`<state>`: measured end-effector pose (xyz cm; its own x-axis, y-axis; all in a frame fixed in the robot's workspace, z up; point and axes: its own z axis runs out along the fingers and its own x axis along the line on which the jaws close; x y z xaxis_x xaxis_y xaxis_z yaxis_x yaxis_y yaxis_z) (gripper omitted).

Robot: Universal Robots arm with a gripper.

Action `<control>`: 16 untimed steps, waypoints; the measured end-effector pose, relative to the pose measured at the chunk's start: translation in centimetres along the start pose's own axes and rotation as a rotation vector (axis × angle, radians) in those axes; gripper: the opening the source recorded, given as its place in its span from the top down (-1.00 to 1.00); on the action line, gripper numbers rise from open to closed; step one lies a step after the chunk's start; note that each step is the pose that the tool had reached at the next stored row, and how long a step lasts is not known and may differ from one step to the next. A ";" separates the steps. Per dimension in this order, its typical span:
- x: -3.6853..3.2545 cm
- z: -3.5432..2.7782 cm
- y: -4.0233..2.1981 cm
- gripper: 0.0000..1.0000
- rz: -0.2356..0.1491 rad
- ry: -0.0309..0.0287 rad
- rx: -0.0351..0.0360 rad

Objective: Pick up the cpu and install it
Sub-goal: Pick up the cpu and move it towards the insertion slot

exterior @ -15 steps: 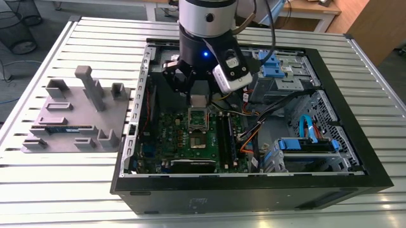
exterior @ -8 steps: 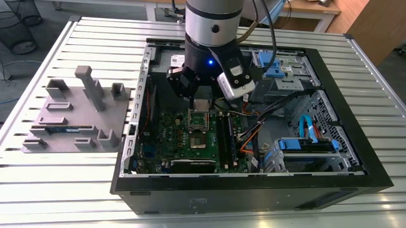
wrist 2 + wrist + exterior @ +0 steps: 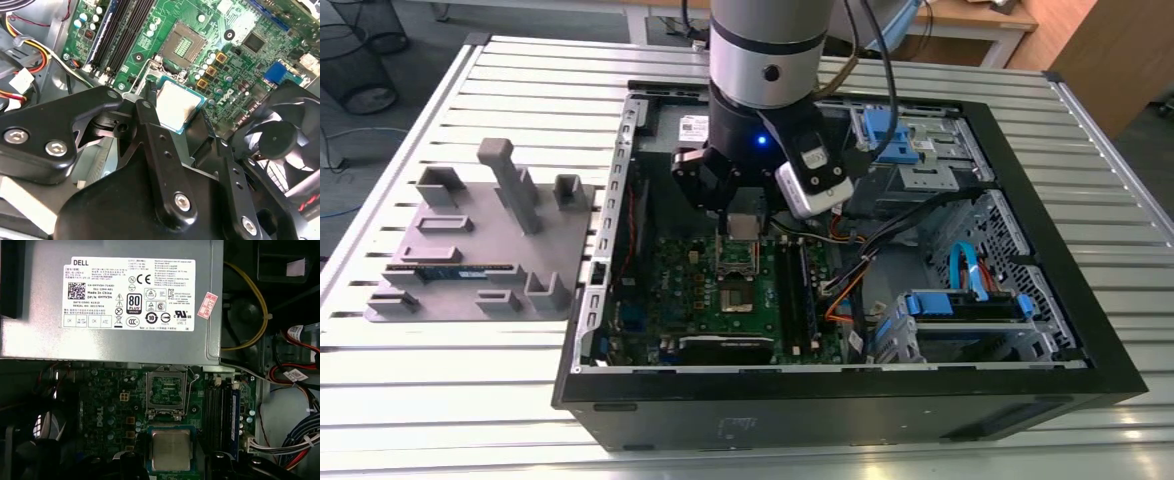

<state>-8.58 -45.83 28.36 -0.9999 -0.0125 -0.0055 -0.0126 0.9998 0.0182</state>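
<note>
Fingers point(image 3: 150, 117) of end effector point(image 3: 176, 108) pinch cpu point(image 3: 178, 106), hiding its edges.

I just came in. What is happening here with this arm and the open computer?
A robot arm reaches into the open computer case. Its pincer is shut on the cpu, a small square chip with a silvery top, and holds it above the green motherboard. In one wrist view the chip appears beside the socket, which is open and empty. So the cpu is picked up but not yet installed.

One cpu point(image 3: 180, 106), one motherboard point(image 3: 105, 405), one case point(image 3: 854, 405), one fan point(image 3: 280, 142)
</note>
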 end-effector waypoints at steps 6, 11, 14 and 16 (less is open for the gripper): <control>0.00 0.59 -0.01 0.06 0.000 0.0000 0.0002; 0.00 0.62 -0.01 0.06 0.000 0.0000 0.0001; 0.00 0.72 -0.01 0.06 0.000 -0.0003 -0.0004; 0.00 0.82 -0.01 0.06 0.000 -0.0001 -0.0001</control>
<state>-8.58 -45.83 27.54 -0.9999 -0.0128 -0.0056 -0.0129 0.9998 0.0182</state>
